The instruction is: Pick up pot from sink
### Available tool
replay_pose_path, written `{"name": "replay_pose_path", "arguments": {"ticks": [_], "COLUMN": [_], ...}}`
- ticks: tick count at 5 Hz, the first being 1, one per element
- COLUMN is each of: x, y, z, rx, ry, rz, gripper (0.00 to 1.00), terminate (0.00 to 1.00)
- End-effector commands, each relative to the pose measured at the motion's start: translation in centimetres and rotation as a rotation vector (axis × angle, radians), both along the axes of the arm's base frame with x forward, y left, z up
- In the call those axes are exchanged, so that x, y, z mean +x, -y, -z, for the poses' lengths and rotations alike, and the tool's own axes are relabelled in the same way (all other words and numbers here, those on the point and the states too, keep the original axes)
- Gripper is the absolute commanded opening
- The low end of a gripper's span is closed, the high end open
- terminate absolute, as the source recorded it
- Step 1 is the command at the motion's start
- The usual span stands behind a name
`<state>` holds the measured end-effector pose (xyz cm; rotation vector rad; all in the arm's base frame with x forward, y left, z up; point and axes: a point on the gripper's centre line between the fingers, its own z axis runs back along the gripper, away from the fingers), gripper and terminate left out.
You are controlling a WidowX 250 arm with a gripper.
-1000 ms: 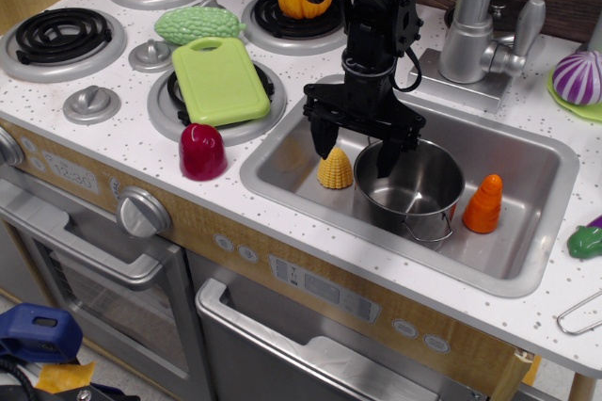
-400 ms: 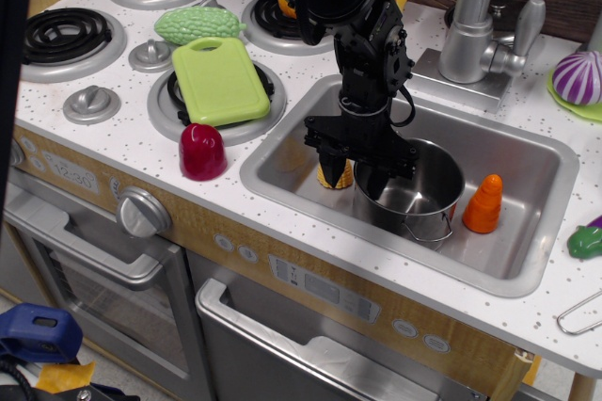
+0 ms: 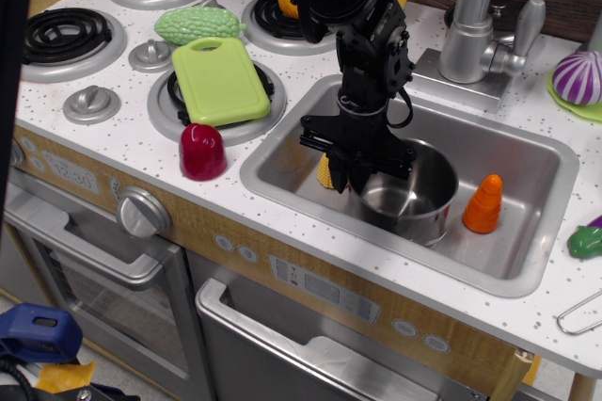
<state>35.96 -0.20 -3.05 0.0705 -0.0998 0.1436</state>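
A shiny steel pot (image 3: 406, 196) sits in the steel sink (image 3: 527, 260), near its middle. My black gripper (image 3: 350, 175) is shut on the pot's left rim, coming down from the arm above. The pot looks slightly tilted and lifted at the gripper's side. A yellow corn piece (image 3: 325, 173) stands just left of the gripper, mostly hidden behind the fingers. An orange carrot (image 3: 483, 204) stands right of the pot.
A green cutting board (image 3: 220, 80) lies on a burner left of the sink, with a red cup (image 3: 202, 152) in front of it. A green gourd (image 3: 199, 24) lies behind it. The faucet (image 3: 473, 24) rises behind the sink. A purple onion (image 3: 578, 78) sits at far right.
My gripper came down from open above the pot's rim and closed on the left rim. The pot has shifted a little left and up.
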Motion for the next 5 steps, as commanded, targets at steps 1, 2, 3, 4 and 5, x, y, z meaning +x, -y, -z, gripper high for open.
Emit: {"name": "replay_pose_path", "arguments": {"ticks": [1,2,3,4,5], "x": [1.3,1.7,2.2,2.9,2.7], "y": [0.2,0.3,0.2,-0.1,-0.3], "z": [-5.9,-7.9,-9.3,-10.5,-10.8], "rx": [-0.003,0.002,0.030,0.035,0.057], "ry": [0.053,0.037,0.043,0.046,0.062], "rz": [0.006,0.002,0.019,0.018,0.038], "gripper": [0.00,0.00,0.00,0.00,0.00], "terminate": [0.00,0.00,0.00,0.00,1.00]}}
